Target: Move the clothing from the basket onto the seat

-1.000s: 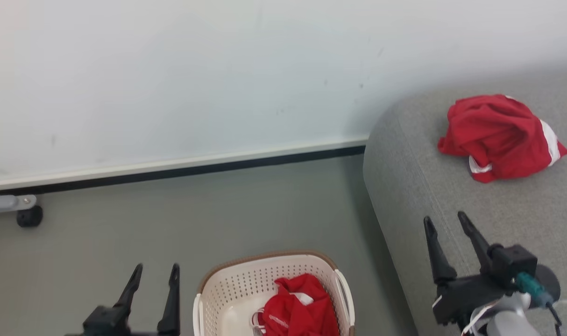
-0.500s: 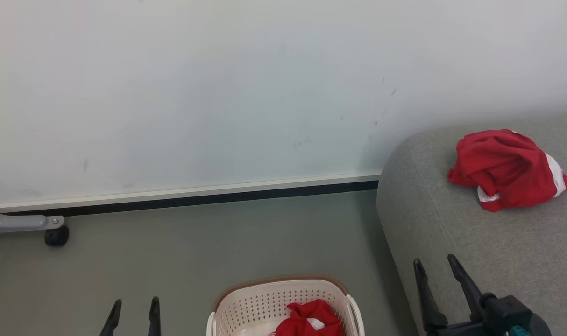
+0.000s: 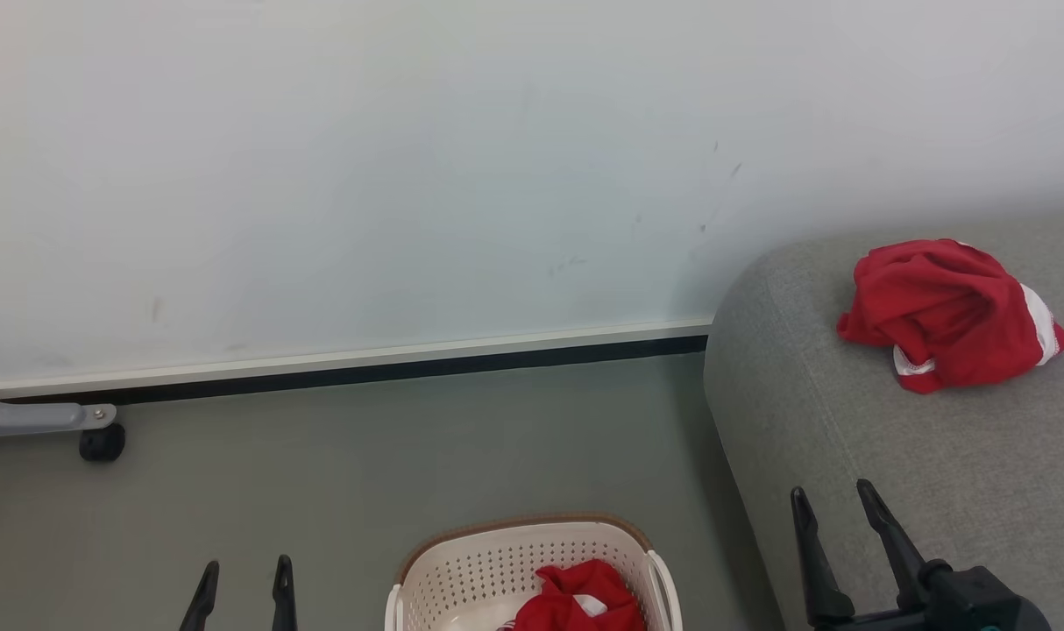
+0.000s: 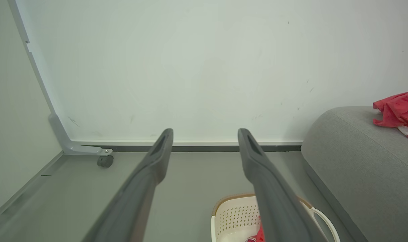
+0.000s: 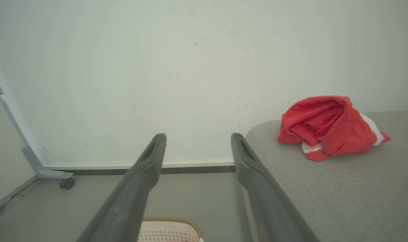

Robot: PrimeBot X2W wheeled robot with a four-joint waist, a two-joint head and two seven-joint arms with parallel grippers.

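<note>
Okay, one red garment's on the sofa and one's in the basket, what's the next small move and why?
Probably swing the right gripper left and down toward the red garment in the basket. Both grippers stand open and empty, the other garment already lies on the sofa, and the right one looks nearer than the left gripper.
</note>
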